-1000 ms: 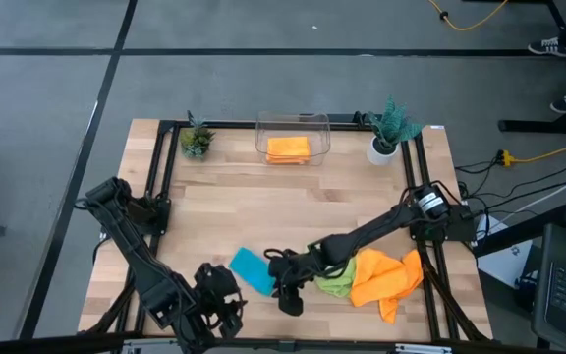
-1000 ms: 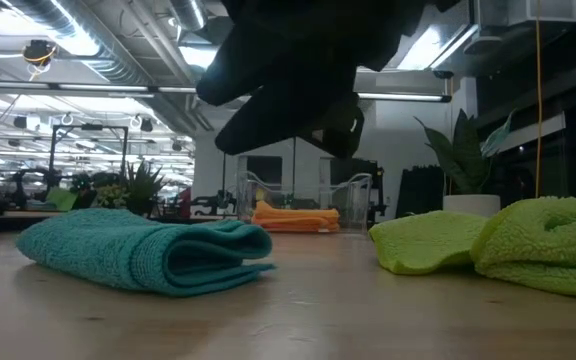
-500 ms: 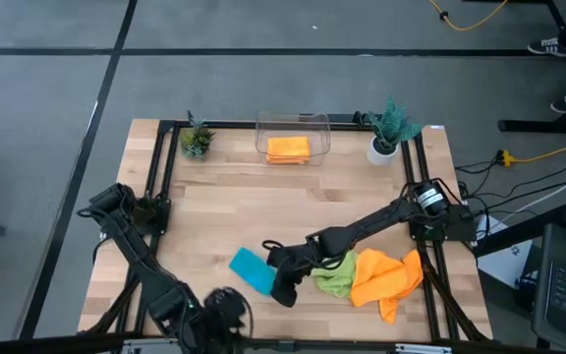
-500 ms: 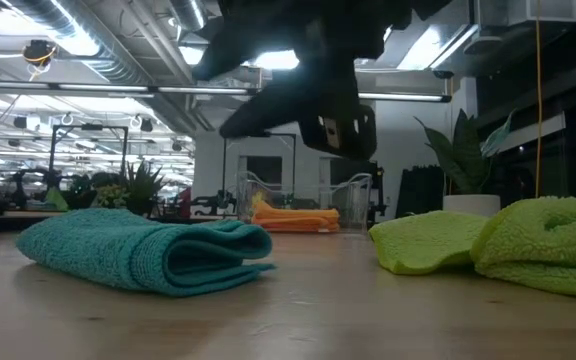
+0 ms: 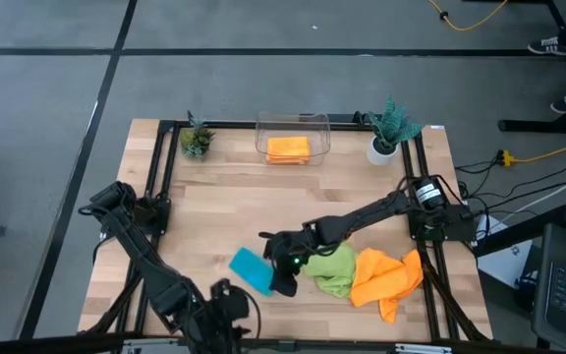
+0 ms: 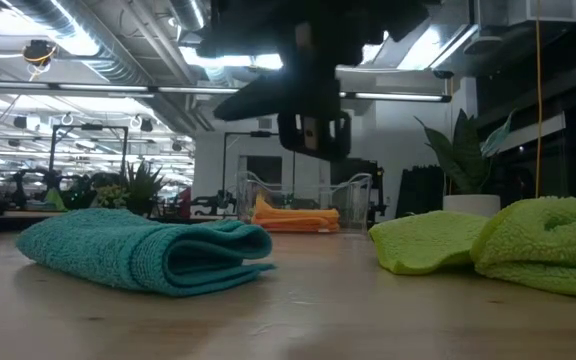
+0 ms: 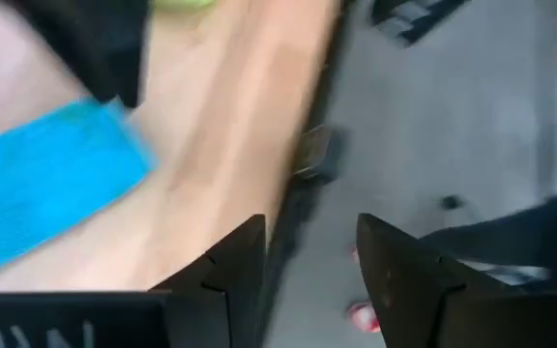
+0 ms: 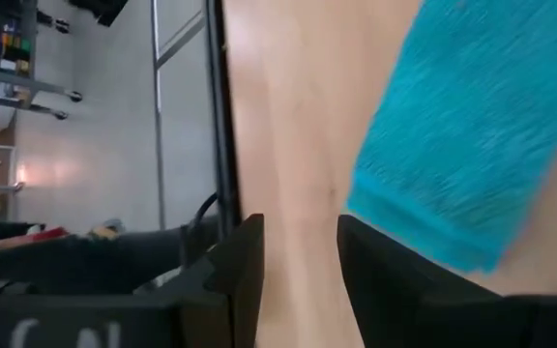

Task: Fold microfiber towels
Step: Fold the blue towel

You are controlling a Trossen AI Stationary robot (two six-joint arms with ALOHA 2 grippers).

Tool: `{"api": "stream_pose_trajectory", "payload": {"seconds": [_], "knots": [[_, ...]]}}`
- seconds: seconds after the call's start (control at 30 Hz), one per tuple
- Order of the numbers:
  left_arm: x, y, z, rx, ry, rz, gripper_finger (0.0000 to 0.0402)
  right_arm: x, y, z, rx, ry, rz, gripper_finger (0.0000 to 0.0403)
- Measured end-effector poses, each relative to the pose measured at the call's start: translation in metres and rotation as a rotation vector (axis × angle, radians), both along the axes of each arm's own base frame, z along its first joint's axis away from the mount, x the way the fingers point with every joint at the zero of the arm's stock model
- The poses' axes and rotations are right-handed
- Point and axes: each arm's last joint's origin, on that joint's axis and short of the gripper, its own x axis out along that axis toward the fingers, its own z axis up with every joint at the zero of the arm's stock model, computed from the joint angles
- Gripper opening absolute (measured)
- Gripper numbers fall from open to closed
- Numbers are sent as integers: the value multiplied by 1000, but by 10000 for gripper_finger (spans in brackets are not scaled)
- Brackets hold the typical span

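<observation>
right gripper (image 5: 281, 278): hovering by folded teal towel (image 5: 252, 269); fingers apart, empty
left gripper (image 7: 303, 261): fingers apart, empty
risk: snagging, unfolding teal towel

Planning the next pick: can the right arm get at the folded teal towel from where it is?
Probably yes. The right gripper hangs empty, fingers apart, just beside the teal towel, and nothing lies between them; the left gripper sits off at the table's front edge.
</observation>
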Motion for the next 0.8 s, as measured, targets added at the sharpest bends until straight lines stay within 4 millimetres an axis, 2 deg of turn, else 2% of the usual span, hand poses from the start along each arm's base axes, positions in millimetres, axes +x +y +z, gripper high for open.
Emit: {"api": "stream_pose_trajectory", "payload": {"seconds": [0.2, 0.4, 0.6, 0.8], "knots": [[-1, 8, -36, 57, 60, 44, 157, 4, -20, -6, -109, -1, -66, 136], [-2, 23, -80, 116, 64, 104, 157, 14, -46, -25, -83, 63, -144, 136], [-10, 32, -102, 190, 83, 120, 157, 20, -71, -53, -48, 147, -169, 136], [-11, 37, -109, 192, 104, 149, 157, 22, -82, -61, -31, 145, -122, 136]]}}
